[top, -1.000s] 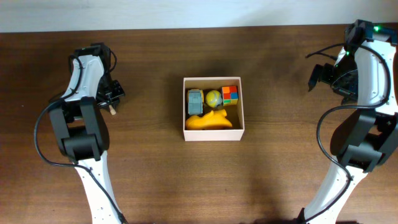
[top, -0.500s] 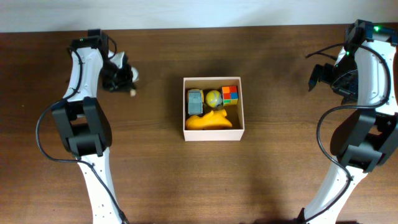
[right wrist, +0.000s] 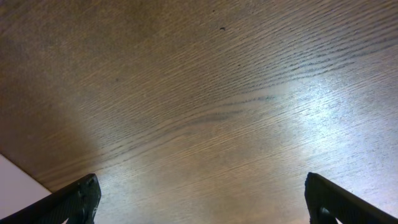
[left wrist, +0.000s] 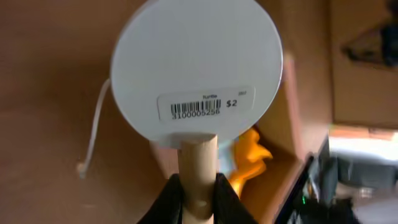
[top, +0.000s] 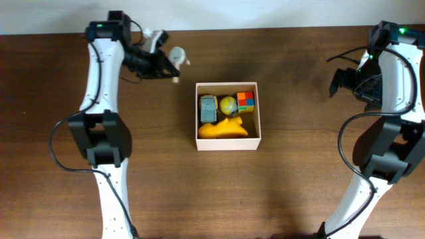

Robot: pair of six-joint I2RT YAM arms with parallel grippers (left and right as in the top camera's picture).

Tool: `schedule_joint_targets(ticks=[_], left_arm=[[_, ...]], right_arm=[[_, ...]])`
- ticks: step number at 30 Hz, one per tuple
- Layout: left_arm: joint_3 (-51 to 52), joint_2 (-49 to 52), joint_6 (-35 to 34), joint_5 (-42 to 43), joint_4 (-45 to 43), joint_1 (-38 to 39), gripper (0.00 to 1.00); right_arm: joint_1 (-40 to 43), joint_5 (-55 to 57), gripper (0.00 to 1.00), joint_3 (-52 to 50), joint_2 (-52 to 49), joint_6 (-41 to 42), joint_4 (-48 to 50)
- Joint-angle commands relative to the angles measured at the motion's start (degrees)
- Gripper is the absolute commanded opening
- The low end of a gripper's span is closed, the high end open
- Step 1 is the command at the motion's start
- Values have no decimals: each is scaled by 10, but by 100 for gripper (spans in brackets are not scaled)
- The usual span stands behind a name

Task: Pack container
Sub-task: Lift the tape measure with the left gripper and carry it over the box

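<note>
Overhead, the left gripper (top: 167, 69) is swinging in beside the container (top: 228, 145), jaws clamping the rattle drum's (top: 176, 55) wooden handle. One more toy is heading for the box, while the right gripper (right wrist: 202, 199) is idling, jaws apart.

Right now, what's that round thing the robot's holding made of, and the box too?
The white disc is smooth and matte, maybe painted wood or plastic; I can't tell which. Its handle is pale tan and looks like bare wood. The container has thin white walls and a tan inside, probably cardboard.
</note>
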State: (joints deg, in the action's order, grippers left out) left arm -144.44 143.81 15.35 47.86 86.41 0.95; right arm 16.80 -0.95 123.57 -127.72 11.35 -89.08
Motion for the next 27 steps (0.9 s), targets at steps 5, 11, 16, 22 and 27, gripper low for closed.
schedule_joint_targets(ticks=[5,11,16,22,27], left_arm=[[-51,2,186,26,100,83,2],[-54,-2,188,-86,103,162,2],[-53,-2,188,-211,103,236,2],[-53,-2,190,-300,103,296,3],[-53,-2,190,-348,94,329,3]], right_arm=[[-3,-1,99,2,6,-3,0],[-3,-1,99,2,6,-3,0],[-3,-1,99,2,6,-3,0],[-3,-1,99,2,6,-3,0],[-3,-1,99,2,6,-3,0]])
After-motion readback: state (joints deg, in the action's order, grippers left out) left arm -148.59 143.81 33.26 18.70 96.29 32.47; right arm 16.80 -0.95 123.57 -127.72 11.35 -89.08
